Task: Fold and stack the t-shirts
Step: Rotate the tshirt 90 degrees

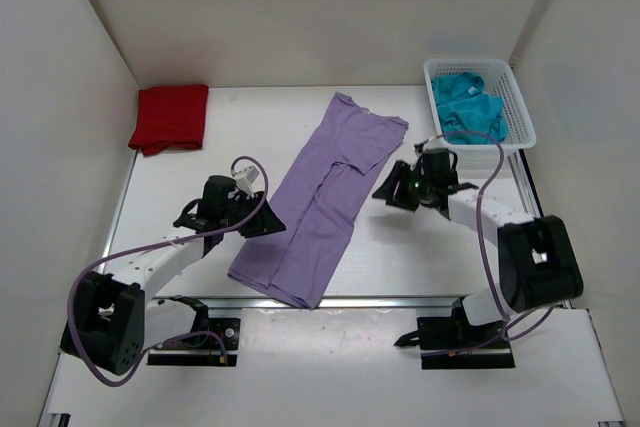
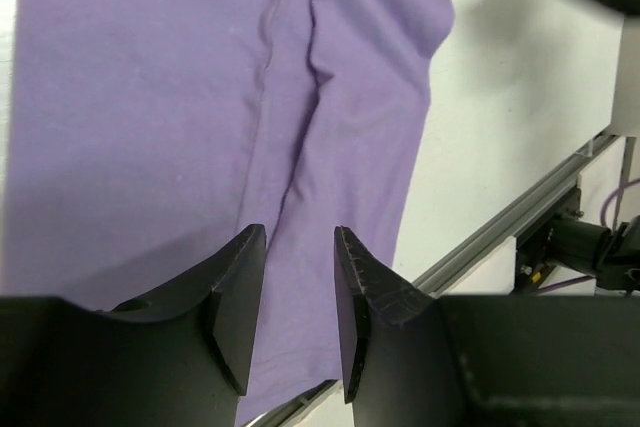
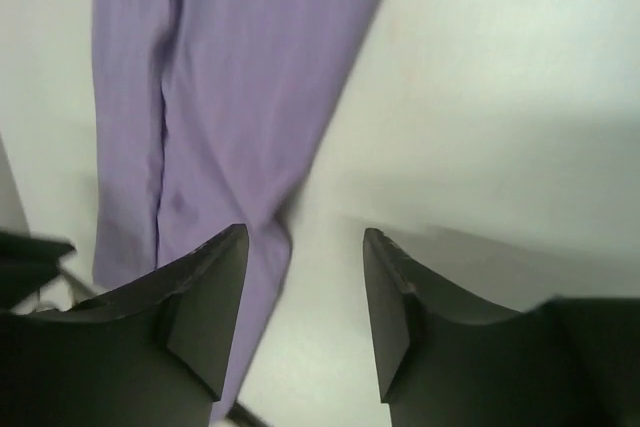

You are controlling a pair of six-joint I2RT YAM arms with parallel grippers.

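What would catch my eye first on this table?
A long lavender shirt, folded lengthwise, lies diagonally across the middle. A folded red shirt sits in the far left corner, and a teal shirt is bunched in a white basket at the far right.

The white table (image 1: 200, 172) carries a folded red shirt (image 1: 170, 117) in its far left corner, a lavender shirt (image 1: 320, 197) lying diagonally across the middle, and a white mesh basket (image 1: 470, 63) far right.

left arm (image 1: 160, 262), right arm (image 1: 470, 209): white links, black joints | cables (image 1: 88, 269): purple | claw fingers (image 2: 235, 292): black wedges
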